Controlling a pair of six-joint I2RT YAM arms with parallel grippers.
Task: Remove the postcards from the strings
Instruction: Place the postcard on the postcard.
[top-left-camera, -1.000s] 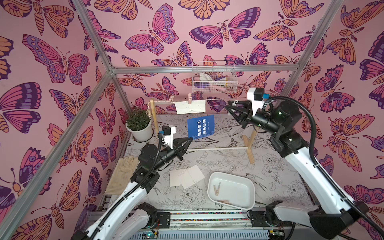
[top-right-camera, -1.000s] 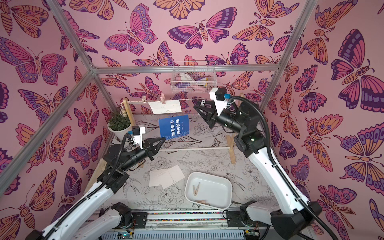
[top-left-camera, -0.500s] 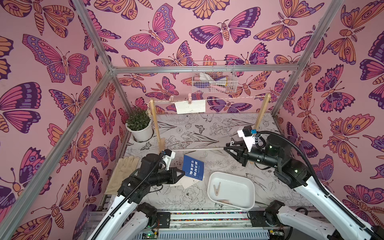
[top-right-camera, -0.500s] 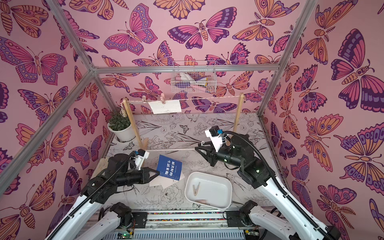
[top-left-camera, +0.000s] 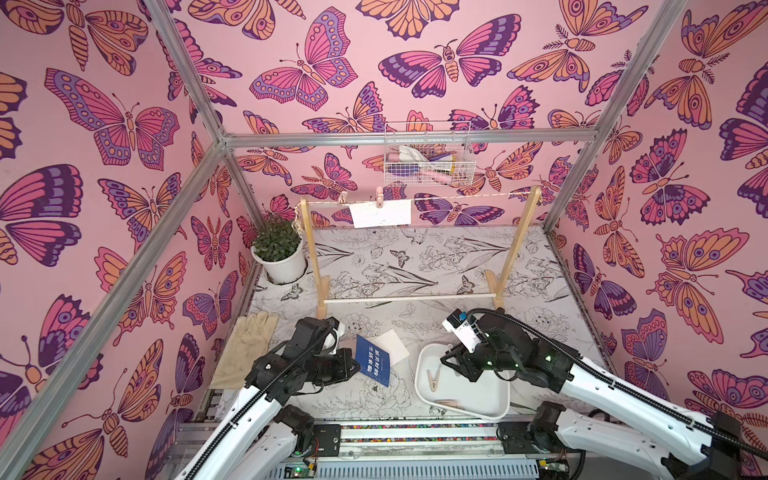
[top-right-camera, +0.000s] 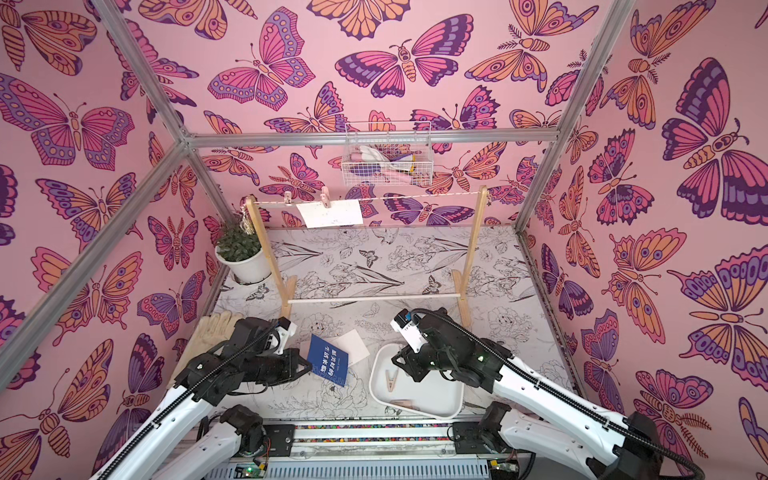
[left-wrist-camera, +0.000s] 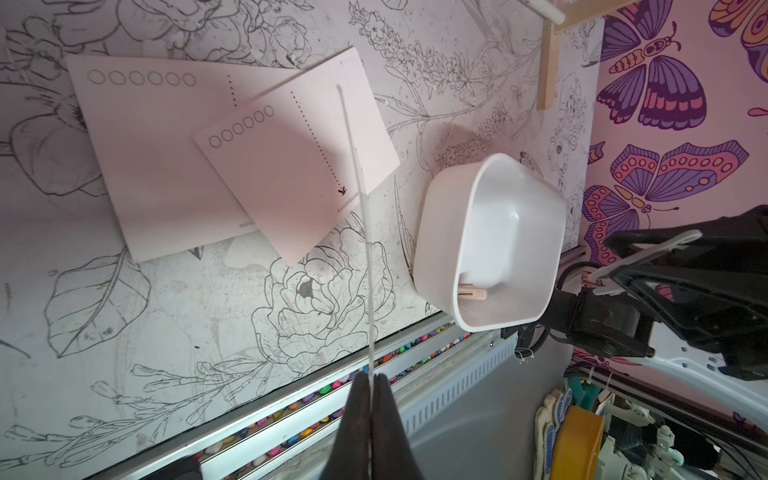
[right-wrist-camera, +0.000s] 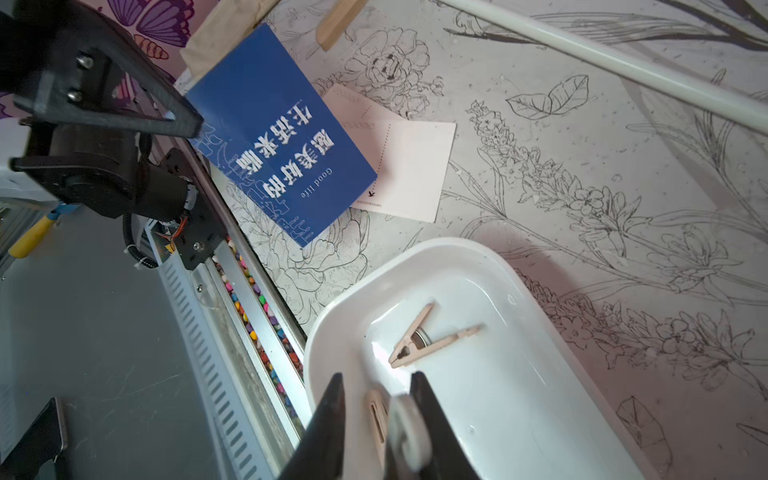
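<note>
Our left gripper (left-wrist-camera: 370, 376) is pinched tight on one edge of the blue postcard (top-left-camera: 374, 363), the one with white writing on it. We hold it low over the table (top-left-camera: 415, 257), partly above two white postcards (left-wrist-camera: 158, 158) that lie flat there, one overlapping the other. We cannot tell if the blue one touches them. Our right gripper (right-wrist-camera: 376, 376) is squeezed on a small wooden peg (right-wrist-camera: 376, 415), and it hangs over the white tray (right-wrist-camera: 519, 374), near one end. Two other pegs lie inside the tray. In both top views we see one more white card (top-left-camera: 380, 214) hanging from the string (top-left-camera: 469, 195) at the back, held up by a pink peg (top-left-camera: 379, 196). The string runs between two wooden posts (top-left-camera: 517, 241). A green plant in a white pot (top-left-camera: 278, 253) stands just beside one post. A pale glove (top-left-camera: 245, 349) lies on the table near our left arm.
</note>
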